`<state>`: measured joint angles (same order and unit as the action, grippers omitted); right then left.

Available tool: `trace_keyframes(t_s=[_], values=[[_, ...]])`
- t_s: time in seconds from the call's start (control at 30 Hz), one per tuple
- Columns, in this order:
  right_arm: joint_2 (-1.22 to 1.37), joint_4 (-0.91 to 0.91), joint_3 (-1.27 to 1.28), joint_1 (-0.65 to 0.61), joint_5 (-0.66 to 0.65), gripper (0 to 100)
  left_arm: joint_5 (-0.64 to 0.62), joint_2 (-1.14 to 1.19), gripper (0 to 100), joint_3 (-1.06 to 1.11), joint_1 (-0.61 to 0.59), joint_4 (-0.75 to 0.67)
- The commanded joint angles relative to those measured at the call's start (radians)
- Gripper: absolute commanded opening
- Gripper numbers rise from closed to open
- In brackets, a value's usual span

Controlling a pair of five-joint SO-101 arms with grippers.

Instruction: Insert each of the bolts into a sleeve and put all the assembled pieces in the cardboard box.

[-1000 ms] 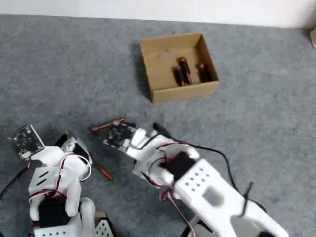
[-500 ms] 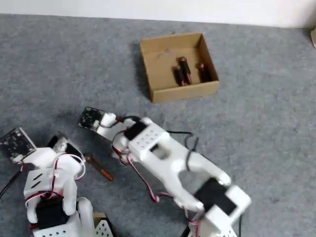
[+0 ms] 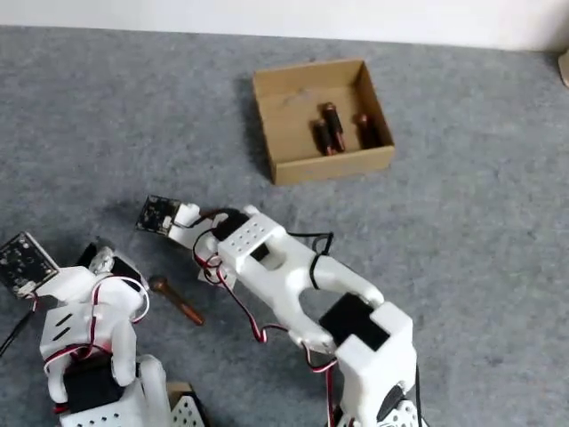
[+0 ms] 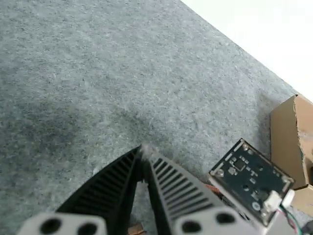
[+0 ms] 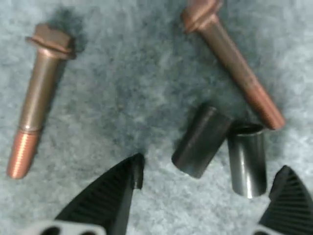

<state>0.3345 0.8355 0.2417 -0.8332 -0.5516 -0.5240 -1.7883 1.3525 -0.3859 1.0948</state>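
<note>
I can't read any text from here. Nothing legible on the cardboard box (image 3: 333, 166) or the bolts (image 5: 40, 93), and the circuit board (image 4: 250, 178) markings are too tiny.

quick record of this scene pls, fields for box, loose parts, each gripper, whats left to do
box: cardboard box at the table's far side, holding what look like three assembled pieces
bolts: first bolt lies apart; second bolt has its threaded end by the sleeves
sleeves: dark sleeve and lighter sleeve, side by side
right gripper: open, both sleeves between its fingers in its wrist view
left gripper: shut, nothing seen in it
left to do: two bolts not yet in sleeves
</note>
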Motion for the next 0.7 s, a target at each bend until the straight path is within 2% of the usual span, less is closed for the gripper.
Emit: trace_keyframes(t_s=[0.0, 0.1, 0.17, 0.33, 0.4, 0.67], values=[[0.044, -0.024, -0.05, 0.047, -0.011, 36.8, 0.006, 0.007, 1, -0.005, -0.012, -0.02], [0.099, -0.024, -0.082, 0.047, -0.011, 36.3, 0.006, 0.007, 1, -0.005, -0.012, -0.018], [0.145, -0.024, -0.113, 0.047, -0.012, 32.3, 0.006, 0.007, 1, -0.005, -0.012, -0.018], [0.191, 0.048, -0.206, 0.047, -0.012, 11.8, 0.006, 0.007, 1, -0.005, -0.012, -0.018], [0.191, 0.048, -0.226, 0.047, -0.012, 7.0, 0.006, 0.007, 1, -0.005, -0.013, -0.018], [0.189, 0.053, -0.226, 0.048, -0.006, 2.3, 0.006, 0.007, 1, 0.005, -0.015, -0.025]])
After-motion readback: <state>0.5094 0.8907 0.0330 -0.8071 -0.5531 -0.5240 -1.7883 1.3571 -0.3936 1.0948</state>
